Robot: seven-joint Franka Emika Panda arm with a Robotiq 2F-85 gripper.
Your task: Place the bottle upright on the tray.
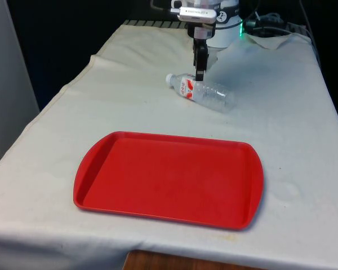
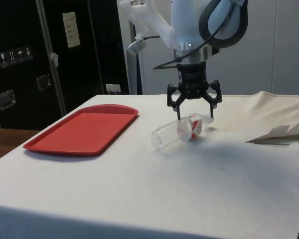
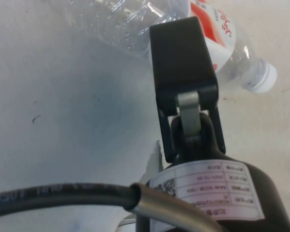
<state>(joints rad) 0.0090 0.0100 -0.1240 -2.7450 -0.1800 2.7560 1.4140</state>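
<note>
- The gripper (image 2: 193, 106) is hanging just above the bottle (image 2: 181, 132), its two fingers spread wide apart and holding nothing, as the side view is showing.
- One finger (image 3: 181, 63) is standing over the bottle's (image 3: 217, 36) red-and-white label in the wrist view.
- The clear plastic bottle (image 1: 201, 91) is lying on its side on the white cloth (image 1: 129, 95), its white cap pointing toward the front view's left.
- The red tray (image 1: 169, 179) is sitting flat on the cloth nearer the front camera, well apart from the bottle, with nothing resting on it.
</note>
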